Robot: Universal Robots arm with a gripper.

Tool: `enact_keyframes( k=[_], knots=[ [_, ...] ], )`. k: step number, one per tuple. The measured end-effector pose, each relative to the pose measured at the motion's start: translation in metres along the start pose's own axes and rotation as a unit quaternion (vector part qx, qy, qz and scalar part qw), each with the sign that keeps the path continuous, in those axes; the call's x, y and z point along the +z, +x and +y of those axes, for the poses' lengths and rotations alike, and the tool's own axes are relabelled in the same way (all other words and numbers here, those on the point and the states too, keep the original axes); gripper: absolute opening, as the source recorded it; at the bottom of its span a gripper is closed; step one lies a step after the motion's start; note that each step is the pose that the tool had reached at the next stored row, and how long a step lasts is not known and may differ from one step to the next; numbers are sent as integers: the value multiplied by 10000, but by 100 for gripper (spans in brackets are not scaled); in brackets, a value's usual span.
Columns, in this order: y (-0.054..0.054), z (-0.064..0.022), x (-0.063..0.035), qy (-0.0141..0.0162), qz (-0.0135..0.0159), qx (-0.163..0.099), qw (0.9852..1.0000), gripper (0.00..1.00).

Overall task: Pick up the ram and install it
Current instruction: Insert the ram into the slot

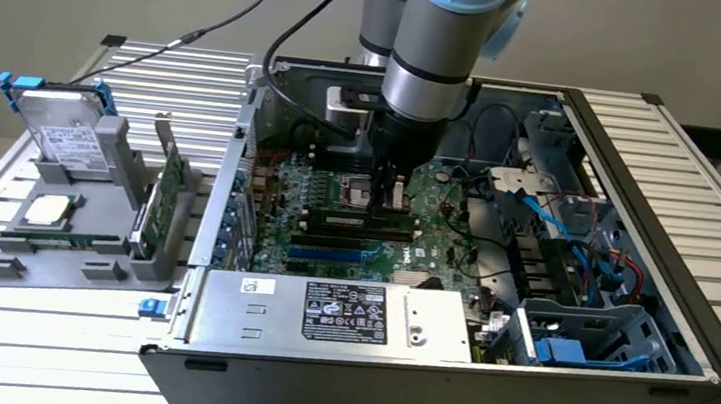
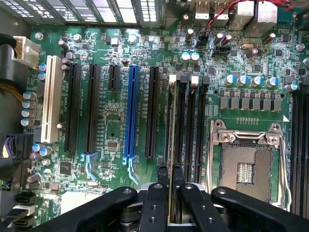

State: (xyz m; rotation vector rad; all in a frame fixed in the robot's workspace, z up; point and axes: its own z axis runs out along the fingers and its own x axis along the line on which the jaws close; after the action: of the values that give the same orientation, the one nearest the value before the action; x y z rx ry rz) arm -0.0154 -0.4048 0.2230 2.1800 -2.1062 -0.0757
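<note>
The ram (image 2: 171,140) is in my gripper (image 2: 172,193). In the wrist view I see it edge-on, a thin pale strip between the two black fingers (image 2: 157,198). The fingers are close together and pinch the stick from both sides, so the hand is narrow and holding the ram.

The stick lines up with one of the long black memory slots (image 2: 200,130). These sit just beside the empty chip socket (image 2: 246,169) with its metal frame. A blue slot (image 2: 131,116) runs the same way, a bit further off on the green main board (image 2: 108,125).

I think I am at the put-it-in step. The pick-up is done and the ram is right at its slot. I cannot tell if it is just above the slot, touching it, or partly in.

This step needs care. The stick has to stay straight up and in line with the slot. It needs an even push, so one end does not go in before the other. A tilted stick could jam or bend.

In the exterior view, the arm (image 1: 436,59) reaches down into the open computer case (image 1: 663,194). Well apart, on the exterior view's left, a grey tray (image 1: 4,270) holds the grey drive (image 1: 66,136) and a green card (image 1: 168,192).
</note>
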Motion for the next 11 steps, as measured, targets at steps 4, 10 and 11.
enact_keyframes(
  k=[4,10,11],
  knots=[
    [-2,1,10,0,-2,15,10000,15],
    [-2,2,29,-1,-1,17,10000,15],
    [-5,2,33,0,-2,17,10000,15]
  ],
)
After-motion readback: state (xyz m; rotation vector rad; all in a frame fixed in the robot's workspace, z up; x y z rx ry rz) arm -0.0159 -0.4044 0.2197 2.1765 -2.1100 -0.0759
